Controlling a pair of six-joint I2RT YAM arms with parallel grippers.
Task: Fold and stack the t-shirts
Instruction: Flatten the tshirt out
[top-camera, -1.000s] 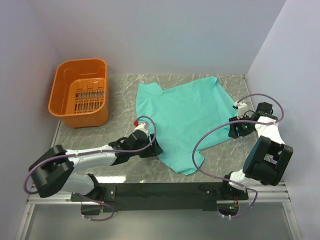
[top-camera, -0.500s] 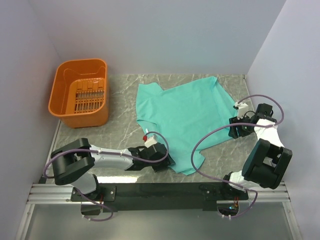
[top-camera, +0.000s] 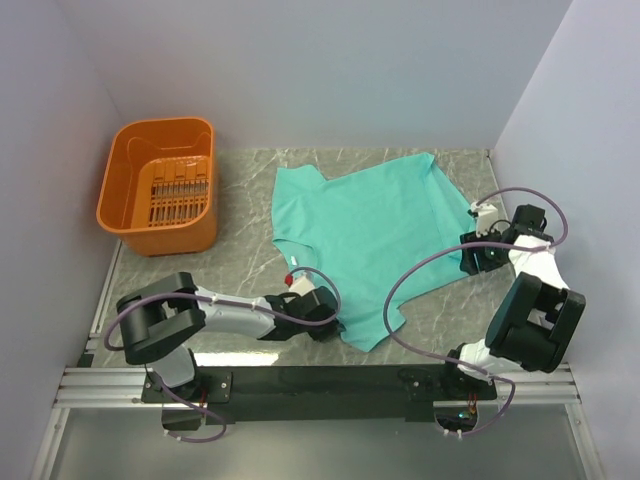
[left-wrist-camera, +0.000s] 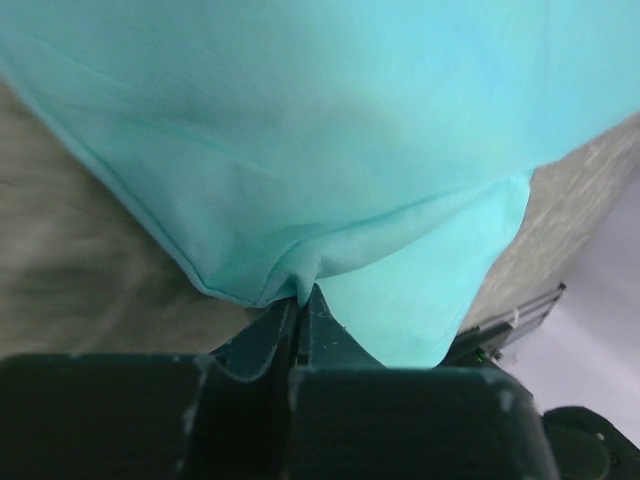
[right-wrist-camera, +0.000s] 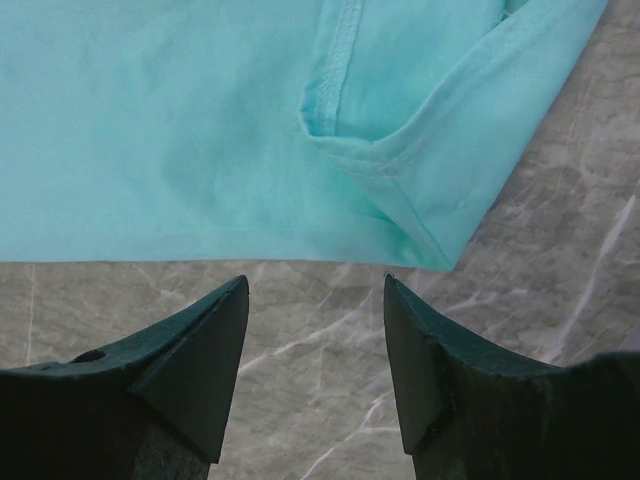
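Lying flat at mid-bench, the soft mint-green t-shirt (top-camera: 365, 235) stretches roughly from 11 to 5 o'clock across the grey marbled bench (top-camera: 240, 270). The left hand (left-wrist-camera: 303, 292) is clenched on its 7 o'clock hem. The right hand (right-wrist-camera: 315, 290), released, hovers beside a stitched sleeve at 3 o'clock.

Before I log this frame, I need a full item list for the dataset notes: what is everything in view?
t-shirt: one, teal, spread over the table's middle and right.
basket: one, orange, far left of the table, apart from the t-shirt.
table: one, grey marble, under everything.
left pincer: one, black, shut on the t-shirt's near edge.
right pincer: one, black, open, over bare table just off the t-shirt's right edge.
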